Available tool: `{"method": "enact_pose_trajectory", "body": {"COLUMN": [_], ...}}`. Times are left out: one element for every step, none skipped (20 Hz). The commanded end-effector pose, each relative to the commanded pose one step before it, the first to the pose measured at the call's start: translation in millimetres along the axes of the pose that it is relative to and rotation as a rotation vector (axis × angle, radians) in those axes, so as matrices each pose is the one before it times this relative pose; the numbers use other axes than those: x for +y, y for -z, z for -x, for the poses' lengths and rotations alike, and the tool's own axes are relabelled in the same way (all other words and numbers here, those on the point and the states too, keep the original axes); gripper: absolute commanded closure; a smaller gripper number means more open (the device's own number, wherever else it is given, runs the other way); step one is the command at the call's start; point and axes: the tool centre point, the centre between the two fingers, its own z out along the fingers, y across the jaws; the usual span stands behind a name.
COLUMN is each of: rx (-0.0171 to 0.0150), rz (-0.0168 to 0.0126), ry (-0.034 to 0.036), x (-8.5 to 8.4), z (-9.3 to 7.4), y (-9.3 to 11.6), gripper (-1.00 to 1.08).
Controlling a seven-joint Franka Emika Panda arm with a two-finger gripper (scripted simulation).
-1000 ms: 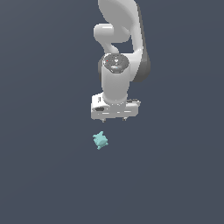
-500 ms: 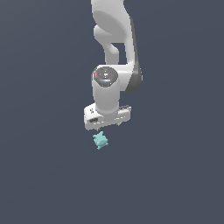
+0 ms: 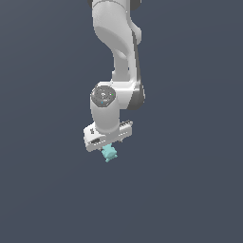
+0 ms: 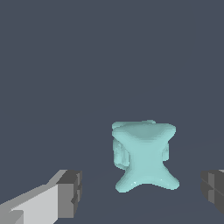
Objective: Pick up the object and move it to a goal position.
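we see the white arm [image 3: 116,71] coming down from the top centre of the exterior view, its wrist bent low so the gripper [image 3: 108,142] sits a little below the frame's centre, slightly toward the exterior view's left. the lump [image 3: 109,153], pale teal and knobbly, peeks out just under the gripper's lower edge, so close that its upper part is hidden behind the white body. around them we find only a flat dark grey-blue ground [image 3: 190,190].

in the wrist view the lump [image 4: 144,155] fills the lower middle of the picture, a stubby star shape with short points spreading at its top and bottom. a grey-tipped finger [image 4: 70,194] shows at the lower left corner and a second one at the lower right edge. the lump lies between them, with dark ground visible on either side of it, nearer the right-hand finger. we read the jaws as spread apart and touching nothing: the lump is bracketed, not gripped.
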Motion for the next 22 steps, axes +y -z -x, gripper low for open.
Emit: {"method": "enact_pose_trajectory", "body": {"rx": [0.00362,0.00088,0.00077,0.00065,0.00053,0.00042,0.0003,0.00017,0.00008,-0.00093,0.0,0.0,0.0,0.00014,0.0,0.00014,0.0,0.0002,0.00014,0.0,0.00014,0.0], "rz": [0.00082,0.00018,0.00015,0.00013,0.00011,0.00009,0.00006,0.00004,0.00002,-0.0003,0.0,0.0,0.0,0.00005,0.0,0.00004,0.0,0.00006,0.00004,0.0,0.00004,0.0], "ry": [0.02839,0.00803,0.00696,0.0059,0.0048,0.00376,0.00266,0.00153,0.00069,-0.00414,0.0,0.0,0.0,0.00067,0.0,0.00068,0.0,0.00096,0.00068,0.0,0.00067,0.0], "x": [5.52,1.69,1.46,1.23,1.02,0.78,0.57,0.37,0.03,-0.39,0.02,0.05,0.09,-0.26,0.15,-0.21,0.18,-0.33,-0.17,0.18,-0.19,0.18], "z": [-0.49,0.04,0.06,0.06,0.07,0.05,0.05,0.05,-0.04,0.35,0.02,0.05,0.09,-0.1,0.17,-0.01,0.29,0.01,0.11,0.28,-0.04,0.09], "y": [-5.27,-1.66,-1.44,-1.22,-1.0,-0.78,-0.56,-0.34,-0.1,0.37,-0.42,-1.26,-2.1,-2.83,-3.75,-4.47,-5.35,-5.98,-6.03,-5.26,-4.29,-3.52], "gripper": [-0.92,-0.92,-0.92,-0.92,-0.92,-0.92,-0.92,-0.92,-0.92,-0.92,-0.92,-0.92,-0.92,-0.92,-0.92,-0.92,-0.92,-0.92,-0.92,-0.92,-0.92,-0.92]}}
